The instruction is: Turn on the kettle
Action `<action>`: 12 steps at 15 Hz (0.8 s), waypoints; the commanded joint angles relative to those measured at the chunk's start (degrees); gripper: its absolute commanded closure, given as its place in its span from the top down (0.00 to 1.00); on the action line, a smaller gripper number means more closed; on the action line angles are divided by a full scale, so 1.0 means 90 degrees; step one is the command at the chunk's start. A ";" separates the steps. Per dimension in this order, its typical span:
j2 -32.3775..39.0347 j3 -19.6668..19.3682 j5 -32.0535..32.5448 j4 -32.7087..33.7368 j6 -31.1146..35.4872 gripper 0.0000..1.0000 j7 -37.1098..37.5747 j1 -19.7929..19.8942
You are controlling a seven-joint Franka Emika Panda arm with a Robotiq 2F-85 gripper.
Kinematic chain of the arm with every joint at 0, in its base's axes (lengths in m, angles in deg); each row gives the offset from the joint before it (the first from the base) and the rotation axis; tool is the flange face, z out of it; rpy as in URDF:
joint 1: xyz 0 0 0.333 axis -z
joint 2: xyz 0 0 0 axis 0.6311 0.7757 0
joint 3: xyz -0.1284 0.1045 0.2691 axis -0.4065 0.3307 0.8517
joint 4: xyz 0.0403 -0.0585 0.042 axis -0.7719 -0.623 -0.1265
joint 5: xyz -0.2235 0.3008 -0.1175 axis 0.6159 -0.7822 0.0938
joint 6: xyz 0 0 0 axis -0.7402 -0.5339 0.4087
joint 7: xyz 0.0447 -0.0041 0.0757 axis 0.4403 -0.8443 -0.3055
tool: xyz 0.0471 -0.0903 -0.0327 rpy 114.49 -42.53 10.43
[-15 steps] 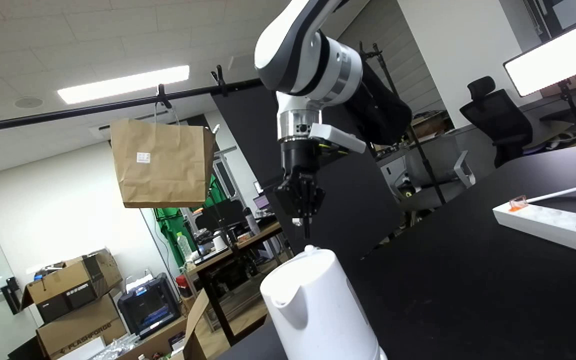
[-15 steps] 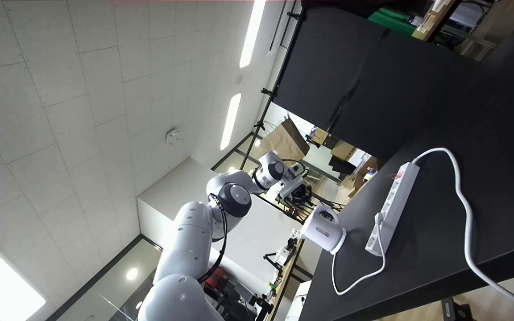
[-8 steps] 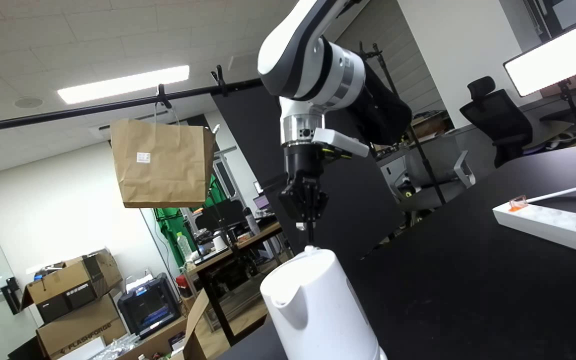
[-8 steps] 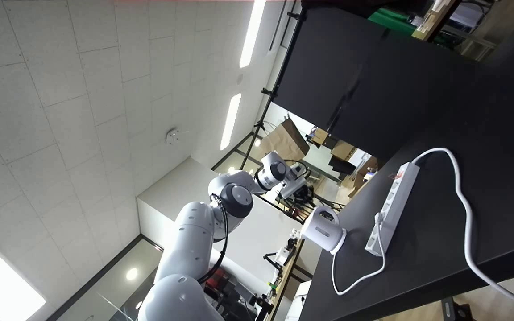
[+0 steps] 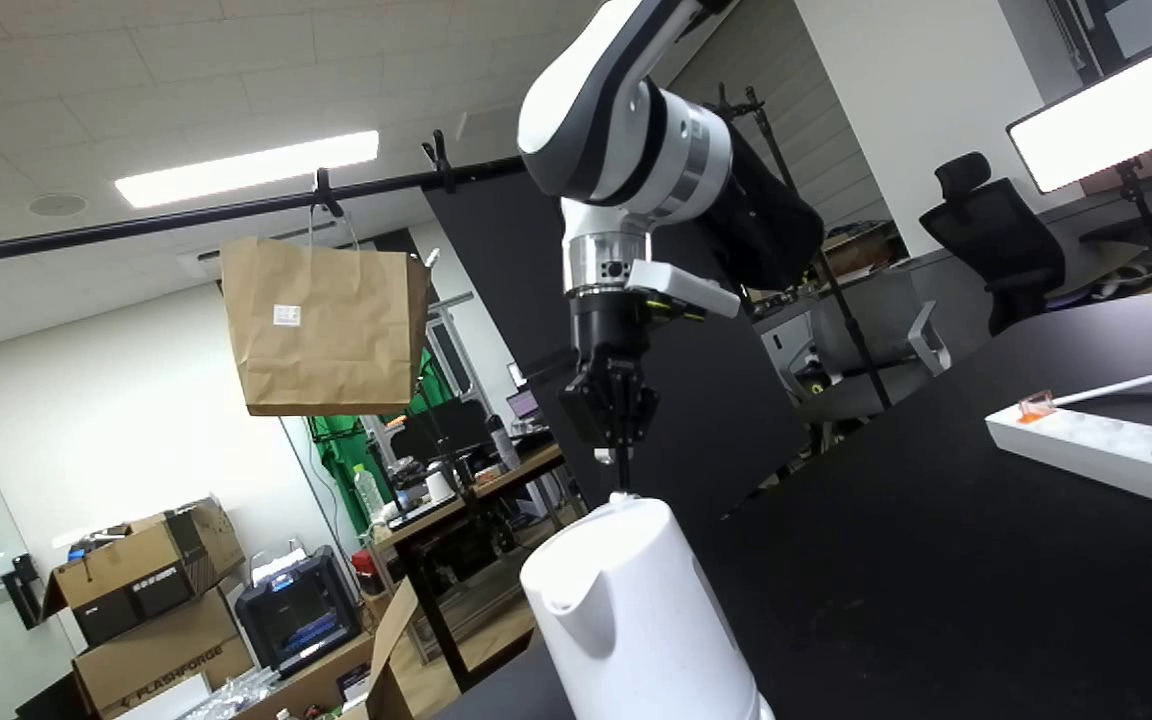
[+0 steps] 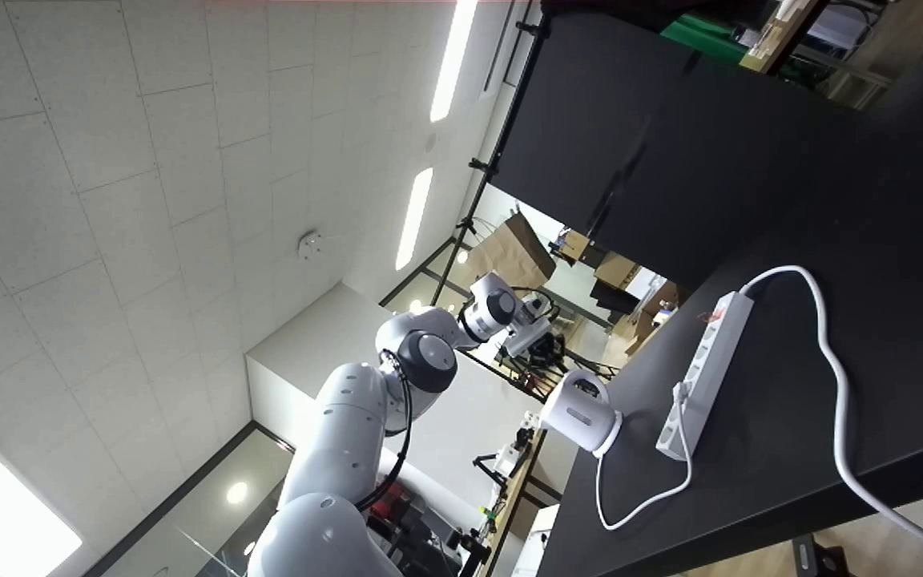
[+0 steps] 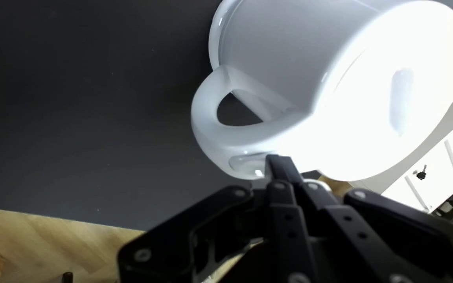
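The white kettle [image 5: 651, 625] stands on the black table; it also shows in an exterior view [image 6: 580, 413] and fills the upper right of the wrist view [image 7: 273, 51]. Its handle [image 7: 207, 114] has a glossy, see-through tab [image 7: 246, 165] at its top end. My gripper [image 7: 281, 159] is shut with its fingertips together and nothing between them. The fingertips overlap the tab's right end in the wrist view. In an exterior view the gripper [image 5: 622, 486] points down, its tip right at the top of the kettle's far side. I cannot tell whether it touches.
A white power strip [image 6: 706, 377] with white cords lies on the black table [image 6: 766, 433] beside the kettle. The table's edge [image 7: 92, 224] runs close to the handle, with wooden floor beyond. A paper bag [image 5: 326, 330] hangs from a pole behind the arm.
My shut gripper has moved down and slightly right in an exterior view, closing the small gap above the kettle's top. The last half second shows hardly any motion. The kettle has not moved.
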 commanded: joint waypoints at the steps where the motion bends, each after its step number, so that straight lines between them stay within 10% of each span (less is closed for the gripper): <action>1: 0.0183 -0.0029 0.0045 0.0406 -0.0262 0.00 0.0131 -0.0099; 12: 0.0054 -0.0176 0.0278 0.0405 -0.0261 0.00 0.0163 -0.0452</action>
